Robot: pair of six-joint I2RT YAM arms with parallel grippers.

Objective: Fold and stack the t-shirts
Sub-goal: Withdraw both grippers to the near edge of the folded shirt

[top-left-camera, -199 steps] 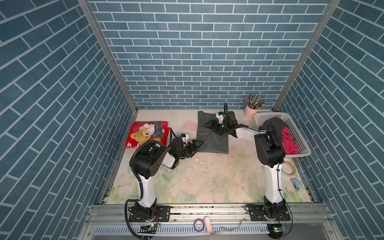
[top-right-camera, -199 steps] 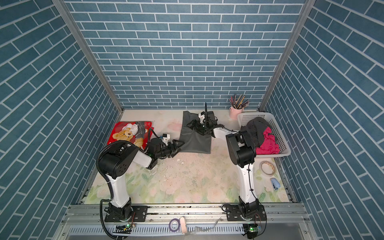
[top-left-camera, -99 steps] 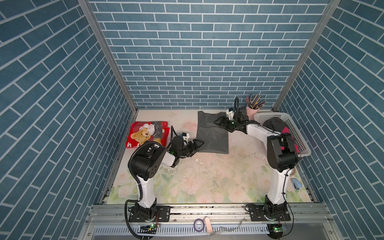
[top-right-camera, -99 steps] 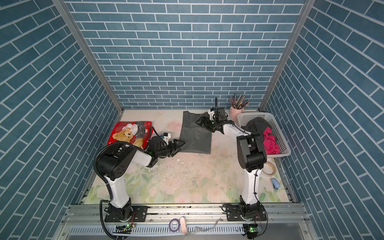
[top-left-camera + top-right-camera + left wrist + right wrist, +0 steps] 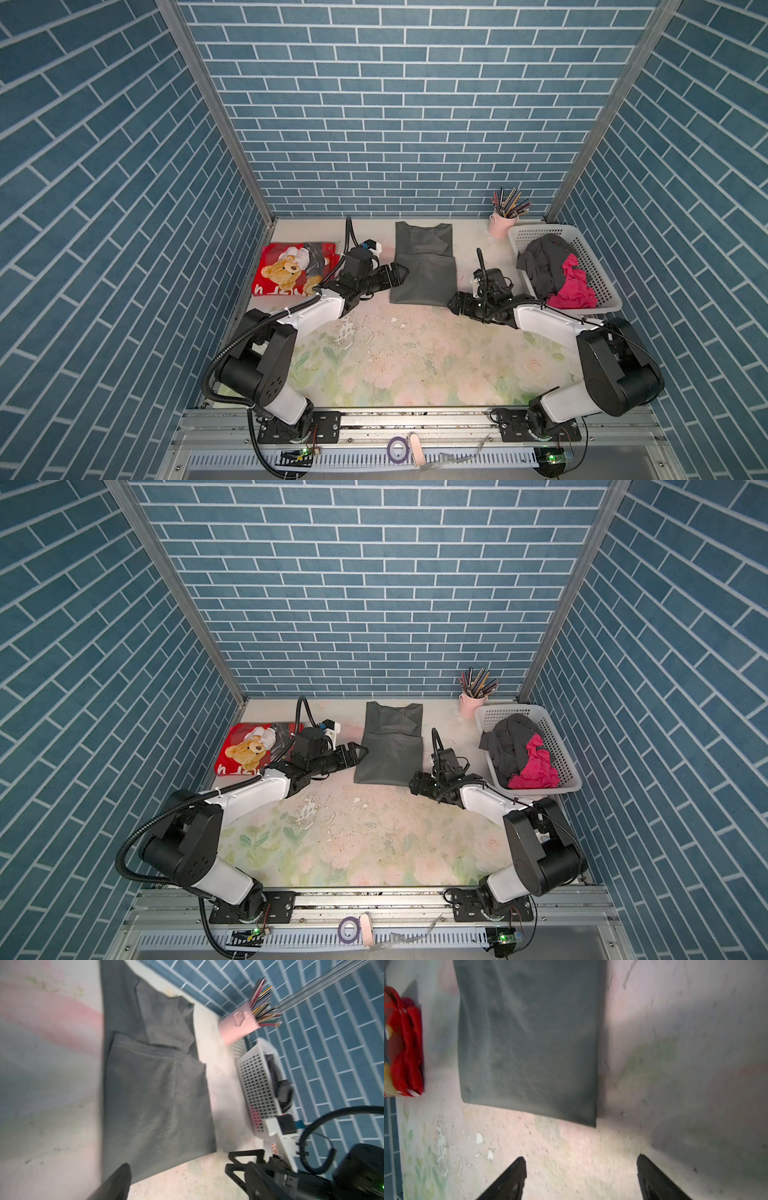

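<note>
now, on the floral tabletop (image 5: 395,365): my left gripper (image 5: 402,272), jaws spread wide and empty, sits at the left edge of the dark grey t-shirt (image 5: 424,270). whether it touches the cloth i cannot tell. the shirt lies flat, sides folded in, mid-table toward the back wall. my right gripper (image 5: 581,1159), also open with nothing between its fingers, hangs over bare table just off the shirt's near right corner. at far left, the red teddy-bear t-shirt (image 5: 291,270) lies folded by the side wall. at right, the white perforated basket (image 5: 598,270) holds a crumpled dark t-shirt (image 5: 540,266) and a magenta t-shirt (image 5: 571,284), heaped above its rim. just behind it a pink cup (image 5: 498,224) stands upright, full of coloured pencils (image 5: 509,203).
</note>
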